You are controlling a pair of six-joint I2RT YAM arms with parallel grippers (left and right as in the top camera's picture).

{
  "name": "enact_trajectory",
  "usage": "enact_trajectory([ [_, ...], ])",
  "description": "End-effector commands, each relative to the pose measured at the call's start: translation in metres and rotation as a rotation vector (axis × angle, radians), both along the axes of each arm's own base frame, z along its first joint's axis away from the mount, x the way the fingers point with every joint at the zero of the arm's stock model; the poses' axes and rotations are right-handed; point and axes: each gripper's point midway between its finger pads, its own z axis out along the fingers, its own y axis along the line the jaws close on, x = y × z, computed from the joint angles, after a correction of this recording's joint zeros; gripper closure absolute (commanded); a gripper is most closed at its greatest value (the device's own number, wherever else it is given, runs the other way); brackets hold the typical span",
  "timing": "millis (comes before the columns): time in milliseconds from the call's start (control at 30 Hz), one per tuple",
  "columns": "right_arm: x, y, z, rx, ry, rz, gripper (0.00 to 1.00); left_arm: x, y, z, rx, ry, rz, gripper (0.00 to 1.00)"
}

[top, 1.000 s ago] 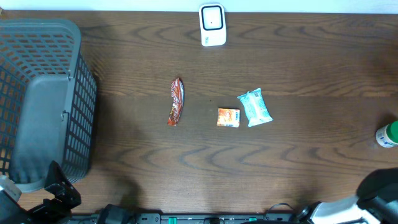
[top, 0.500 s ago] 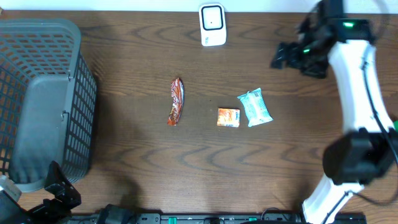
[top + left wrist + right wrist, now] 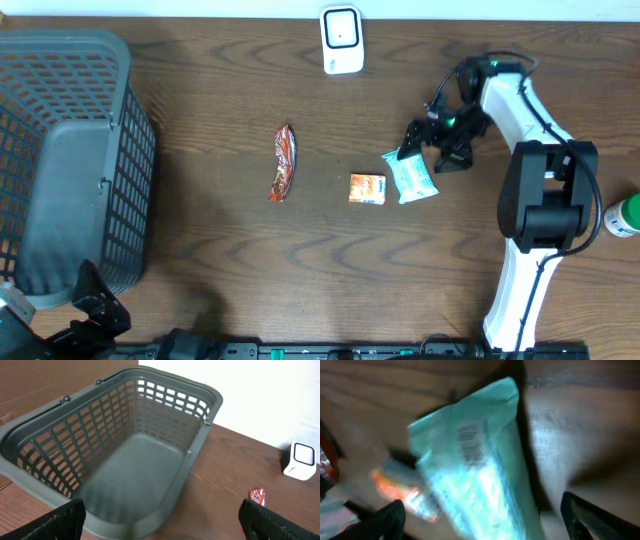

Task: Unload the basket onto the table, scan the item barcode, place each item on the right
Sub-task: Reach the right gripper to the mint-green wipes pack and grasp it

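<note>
The right gripper (image 3: 432, 148) hangs with its jaws spread wide and nothing between them, just above and to the right of the pale teal plastic packet (image 3: 410, 173), which lies flat on the dark wooden table (image 3: 230, 260) right of the frame's centre in the overhead view. That packet looks like the item to be scanned, since it is the one this arm is poised over. Its long axis runs nearly top to bottom of the overhead frame, leaning a little so that the upper end sits further left. In the right wrist view the packet (image 3: 475, 470) fills the middle, slanting from upper left to lower right, with the two dark fingers at the lower corners on either side of it. A printed barcode (image 3: 470, 442) shows on its upward face, towards the end at the top of that frame. A small orange packet (image 3: 367, 188) lies just beside its left edge, so a closing finger on that side has little room. The white box-shaped scanner (image 3: 341, 40) stands at the top centre edge, up and to the left of the packet. The left gripper (image 3: 165, 527), also fully spread and empty, faces the grey plastic mesh basket (image 3: 75, 455) at the far left, well apart from the packet, so the right arm is plainly the nearer one.
</note>
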Motion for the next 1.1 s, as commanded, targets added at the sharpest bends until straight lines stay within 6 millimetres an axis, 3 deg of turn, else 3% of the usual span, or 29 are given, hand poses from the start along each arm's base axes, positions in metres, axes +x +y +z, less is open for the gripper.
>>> enact_trajectory([
  [0,-0.017,-0.003,-0.018,0.052,0.036,-0.024,0.04,-0.002,0.002,0.001,0.016,0.003,0.007,0.02],
  [133,-0.034,-0.006,-0.048,0.064,0.053,-0.059,0.05,-0.002,0.002,0.001,0.016,0.003,0.007,0.02],
  [267,-0.052,-0.006,-0.077,0.053,0.060,-0.088,0.36,-0.002,0.002,0.001,0.016,0.003,0.007,0.02],
  [367,-0.066,-0.008,-0.091,0.038,0.068,-0.085,0.48,-0.002,0.002,0.001,0.016,0.003,0.007,0.02],
  [467,-0.076,-0.015,-0.101,-0.002,0.076,-0.073,0.66,-0.002,0.002,0.001,0.016,0.003,0.007,0.02],
  [567,-0.073,-0.014,-0.103,0.004,0.048,-0.058,0.83,-0.002,0.002,0.001,0.016,0.003,0.007,0.02],
  [667,-0.063,-0.008,-0.102,0.049,0.000,-0.057,0.99,-0.002,0.002,0.001,0.017,0.004,0.007,0.02],
  [833,-0.050,0.003,-0.087,0.134,-0.067,-0.027,0.99,-0.002,0.002,0.000,0.017,0.007,0.007,0.02],
  [933,-0.044,0.004,-0.062,0.148,-0.105,0.014,0.99,-0.002,0.002,0.000,0.017,0.007,0.007,0.02],
  [1067,-0.033,0.005,-0.011,0.161,-0.233,0.085,0.99,-0.002,0.002,0.000,0.017,0.007,0.007,0.02],
])
